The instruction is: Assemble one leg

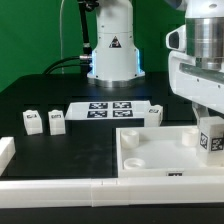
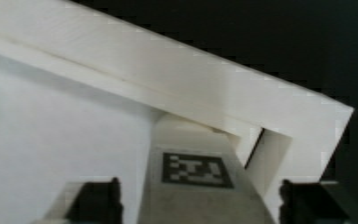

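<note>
My gripper point(image 1: 208, 124) hangs at the exterior view's right, over the right end of the large white tray-like part point(image 1: 150, 160). It is partly open around a leg point(image 1: 211, 139), a small white block with a black-and-white tag, upright just inside the tray's right wall. In the wrist view the leg point(image 2: 197, 170) runs down between my two dark fingers point(image 2: 98, 200) of the gripper point(image 2: 202, 198), next to the tray's white wall point(image 2: 158, 70). The leg's lower end is hidden. Two more legs point(image 1: 33, 121) point(image 1: 57, 121) stand at the left and one point(image 1: 155, 112) at the back.
The marker board point(image 1: 108, 108) lies flat at the middle back, in front of the arm's base point(image 1: 112, 55). A long white rail point(image 1: 60, 186) runs along the front edge. A white block point(image 1: 5, 152) sits at the far left.
</note>
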